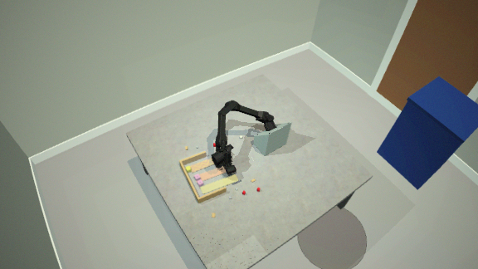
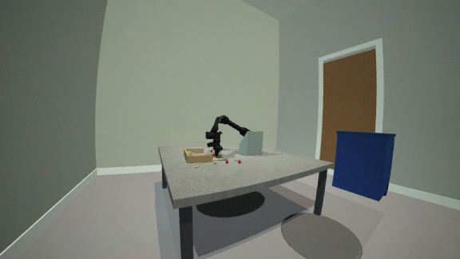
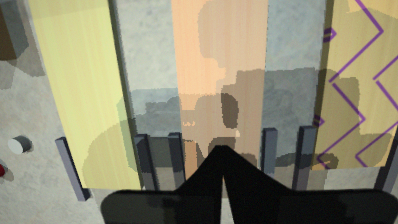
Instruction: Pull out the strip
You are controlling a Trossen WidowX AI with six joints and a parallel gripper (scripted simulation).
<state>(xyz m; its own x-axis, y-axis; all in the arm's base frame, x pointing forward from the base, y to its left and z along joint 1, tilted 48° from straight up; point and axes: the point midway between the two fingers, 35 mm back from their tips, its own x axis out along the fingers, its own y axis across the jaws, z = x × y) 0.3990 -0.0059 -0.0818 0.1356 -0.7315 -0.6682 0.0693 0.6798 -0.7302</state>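
Observation:
My gripper [image 1: 231,171] [image 2: 217,155] [image 3: 221,150] is shut and empty, pointing down over the open-end side of the strips. In the wrist view its tips overlap the near part of the salmon strip [image 3: 220,45] [image 1: 210,175]; contact cannot be told. A yellow strip [image 3: 82,85] [image 1: 220,183] lies to one side, a tan strip with purple zigzags [image 3: 345,107] [image 1: 201,165] to the other. A yellow cube [image 1: 188,168] is at the zigzag strip's far end. Two pink cubes [image 1: 197,177] [image 1: 200,183] are near the salmon strip's far end. No label is legible.
A wooden three-sided frame [image 1: 212,195] [image 2: 200,158] surrounds the strips. Dark upright guides [image 3: 72,170] [image 3: 269,150] flank the strip ends. Red pieces [image 1: 244,193] [image 1: 258,189] and a white cylinder [image 3: 19,145] lie outside. A grey-green block [image 1: 274,142] [image 2: 252,143] stands near the arm's base.

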